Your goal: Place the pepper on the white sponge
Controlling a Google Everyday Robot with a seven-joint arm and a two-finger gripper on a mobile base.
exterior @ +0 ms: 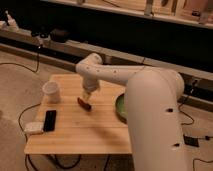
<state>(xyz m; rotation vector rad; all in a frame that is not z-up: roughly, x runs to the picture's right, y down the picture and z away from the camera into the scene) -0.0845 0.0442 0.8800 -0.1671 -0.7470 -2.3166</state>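
Note:
The pepper [84, 104] is a small dark red piece lying near the middle of the wooden table [85, 135]. My gripper [86, 95] hangs from the white arm, directly above the pepper's far end and still some way above it. The white sponge [34, 128] is a small pale block at the table's front left corner. It lies just left of a black phone [49, 120] and well away from the gripper.
A white cup [51, 92] stands at the table's left side. A green bowl [120, 107] sits at the right, partly hidden by my white arm [150, 110]. Cables lie on the floor around the table. A dark shelf runs behind.

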